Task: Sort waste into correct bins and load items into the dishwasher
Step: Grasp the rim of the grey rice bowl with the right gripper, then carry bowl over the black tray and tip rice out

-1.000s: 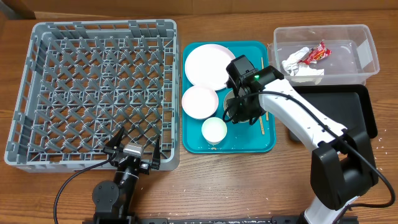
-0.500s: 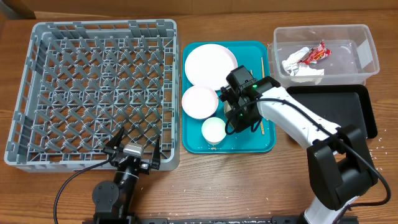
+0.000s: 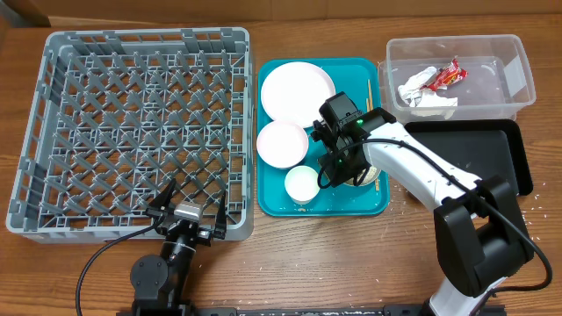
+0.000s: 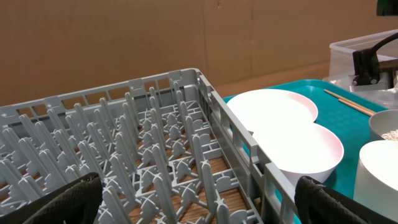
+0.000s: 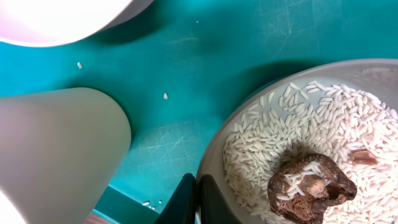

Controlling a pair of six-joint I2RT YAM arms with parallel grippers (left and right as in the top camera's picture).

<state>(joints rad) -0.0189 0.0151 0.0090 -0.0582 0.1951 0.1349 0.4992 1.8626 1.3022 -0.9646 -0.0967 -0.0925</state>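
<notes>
rice bowl: on the teal tray, just beside the small cup, holds white rice and a brown scrap | right gripper: fingers pinched on the rice bowl's rim | left gripper: fingers spread wide, at the dish rack front edge

End effector pinching rice bowl, cup, teal tray

Grey rack: table's left. Plate, upright bowl, cup, chopsticks: on teal tray. Rice bowl: holds white rice, brown scrap. Clear tub: contains red wrapper, crumpled napkin. Black tray: just beside tub.
</notes>
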